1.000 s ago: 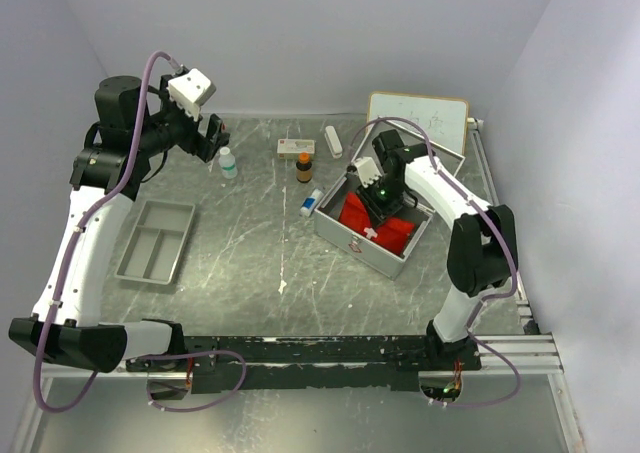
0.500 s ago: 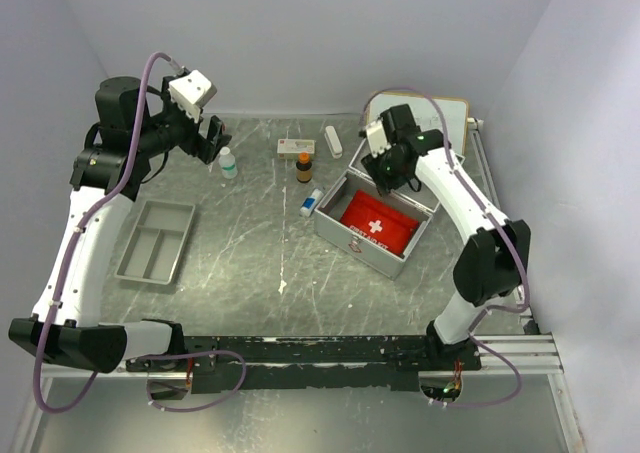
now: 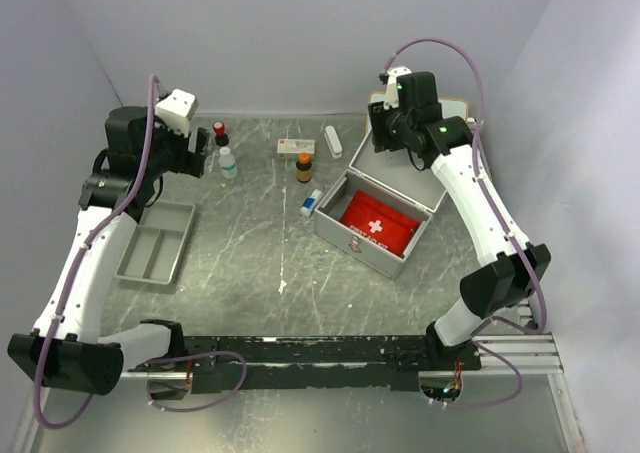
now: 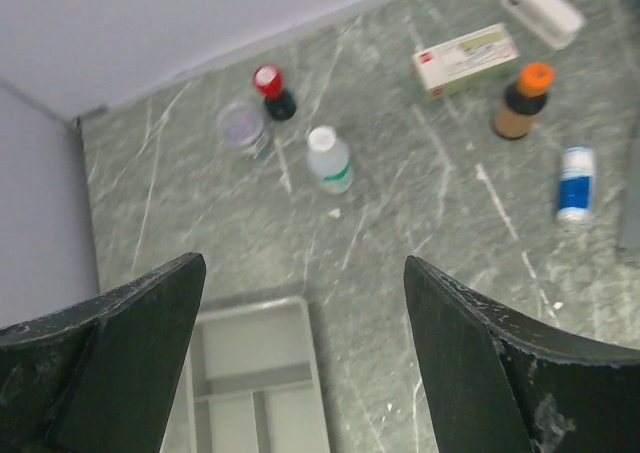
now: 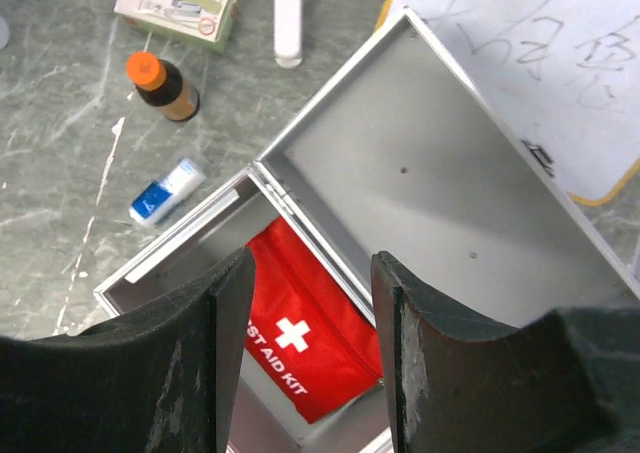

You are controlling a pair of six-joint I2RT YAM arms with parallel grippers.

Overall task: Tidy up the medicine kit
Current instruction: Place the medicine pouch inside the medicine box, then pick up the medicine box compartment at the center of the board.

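Observation:
The medicine kit (image 3: 362,249), a silver case, stands open at the right of the table with its lid (image 5: 430,183) leaning back. A red pouch (image 3: 378,223) with a white cross lies flat inside it. My right gripper (image 3: 392,125) hangs high above the lid's far edge. In the right wrist view the right gripper (image 5: 312,263) is open with nothing between its fingers, and the pouch (image 5: 310,348) shows far below. My left gripper (image 4: 303,263) is wide open and empty, high over the table's far left.
Loose on the table lie a white bottle (image 3: 228,163), a red-capped bottle (image 3: 220,131), an orange-capped brown bottle (image 3: 304,166), a small box (image 3: 296,147), a white tube (image 3: 333,140) and a blue-white tube (image 3: 312,202). A grey divided tray (image 3: 155,241) sits left. A whiteboard (image 5: 540,63) lies behind the case.
My right gripper has let go of the red pouch, opened, and risen out of the case toward the back wall. The left arm has shifted a little left and lower.

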